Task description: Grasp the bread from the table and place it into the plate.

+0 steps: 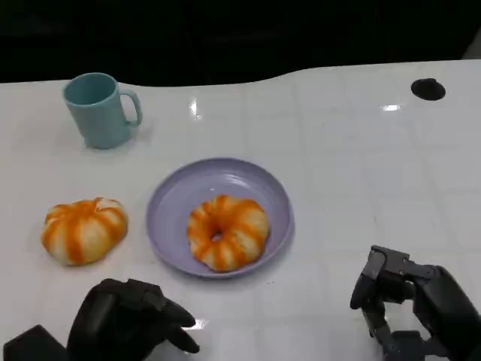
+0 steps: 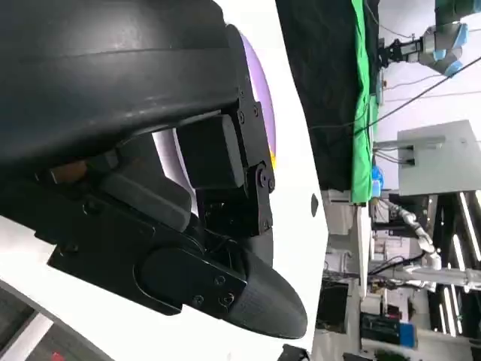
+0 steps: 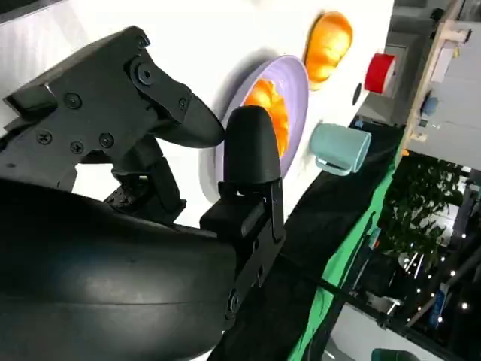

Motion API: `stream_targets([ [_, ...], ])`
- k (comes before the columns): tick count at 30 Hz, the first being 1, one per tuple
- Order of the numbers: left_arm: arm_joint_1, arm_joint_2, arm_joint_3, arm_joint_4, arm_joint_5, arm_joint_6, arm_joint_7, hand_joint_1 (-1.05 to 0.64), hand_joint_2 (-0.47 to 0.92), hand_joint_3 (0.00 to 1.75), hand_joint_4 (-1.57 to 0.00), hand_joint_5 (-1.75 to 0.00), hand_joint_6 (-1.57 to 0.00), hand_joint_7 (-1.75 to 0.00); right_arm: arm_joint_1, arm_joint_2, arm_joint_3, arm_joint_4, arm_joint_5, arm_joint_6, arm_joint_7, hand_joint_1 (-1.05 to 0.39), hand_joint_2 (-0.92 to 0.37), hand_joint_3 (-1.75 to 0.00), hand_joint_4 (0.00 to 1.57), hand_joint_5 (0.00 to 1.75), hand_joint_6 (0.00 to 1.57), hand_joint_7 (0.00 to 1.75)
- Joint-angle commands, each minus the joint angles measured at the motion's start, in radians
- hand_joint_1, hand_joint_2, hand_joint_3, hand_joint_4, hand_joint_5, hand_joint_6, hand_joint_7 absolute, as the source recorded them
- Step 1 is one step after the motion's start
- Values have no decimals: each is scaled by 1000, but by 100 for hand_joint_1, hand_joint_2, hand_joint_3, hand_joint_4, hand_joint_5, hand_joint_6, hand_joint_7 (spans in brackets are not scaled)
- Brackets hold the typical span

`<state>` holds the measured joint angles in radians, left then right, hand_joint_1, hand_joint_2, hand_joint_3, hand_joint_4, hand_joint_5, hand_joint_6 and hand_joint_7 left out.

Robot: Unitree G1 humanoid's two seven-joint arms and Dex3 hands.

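Note:
A round orange-striped bread [image 1: 83,229] lies on the white table, left of the purple plate [image 1: 179,197]. A ring-shaped bread [image 1: 227,232] of the same colours lies inside the plate. My left hand [image 1: 131,320] rests low at the near edge, below and right of the round bread, holding nothing. My right hand [image 1: 409,304] hangs at the near right, well clear of the plate, also empty. The right wrist view looks past the fingers [image 3: 252,143] to the plate [image 3: 297,75], the ring bread [image 3: 269,105] and the round bread [image 3: 328,43]. A strip of the plate [image 2: 264,105] appears in the left wrist view.
A teal mug [image 1: 98,109] stands at the back left, also in the right wrist view as the mug [image 3: 338,148]. A small black disc [image 1: 428,89] sits at the far right. The table's far edge meets a dark backdrop.

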<state>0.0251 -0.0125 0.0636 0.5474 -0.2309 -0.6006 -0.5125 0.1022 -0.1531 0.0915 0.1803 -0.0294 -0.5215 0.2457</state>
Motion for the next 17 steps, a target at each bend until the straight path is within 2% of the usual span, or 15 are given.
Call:
stream_targets([
  [1,1,15,6,3,-7,-6,-5,-105,90,1,-152,-53,-157,-26,-19,-2,-6,28,-8,-42,-10,-21,-43,-132,88,175,65,164],
  [17,6,20,4,-6,-14,-6,-16,-105,89,0,-151,-53,-157,-25,-22,-5,-3,12,-17,-42,-10,-23,-44,-129,86,175,66,160],
])
